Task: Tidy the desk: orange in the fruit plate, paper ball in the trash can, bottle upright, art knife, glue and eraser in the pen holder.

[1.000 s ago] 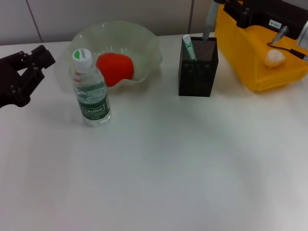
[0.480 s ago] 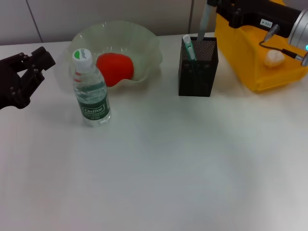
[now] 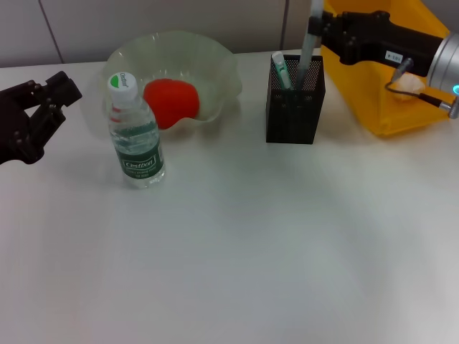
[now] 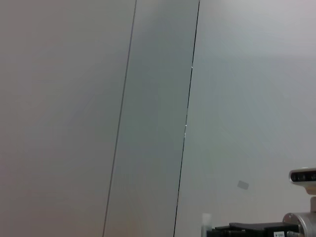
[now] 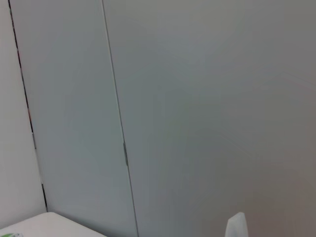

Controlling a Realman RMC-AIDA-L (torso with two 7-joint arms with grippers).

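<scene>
In the head view my right gripper point(image 3: 321, 32) is shut on the grey art knife point(image 3: 308, 51), which stands upright with its lower end inside the black mesh pen holder point(image 3: 294, 111). A green-and-white glue stick point(image 3: 281, 70) leans in the same holder. The orange point(image 3: 171, 102) lies in the translucent fruit plate point(image 3: 224, 66). Just in front of the plate, the bottle point(image 3: 135, 136) stands upright. The paper ball point(image 3: 409, 83) rests in the yellow trash can point(image 3: 384, 115), partly hidden by my right arm. The eraser is out of view. My left gripper point(image 3: 44, 97) hangs nearly shut at the far left.
The white desk point(image 3: 244, 244) stretches toward the front. A grey panelled wall runs behind it. The trash can stands close to the pen holder's right side. Both wrist views show mostly wall.
My right gripper has moved left and down with the art knife, whose lower end now sits inside the pen holder. The left arm has not moved.
</scene>
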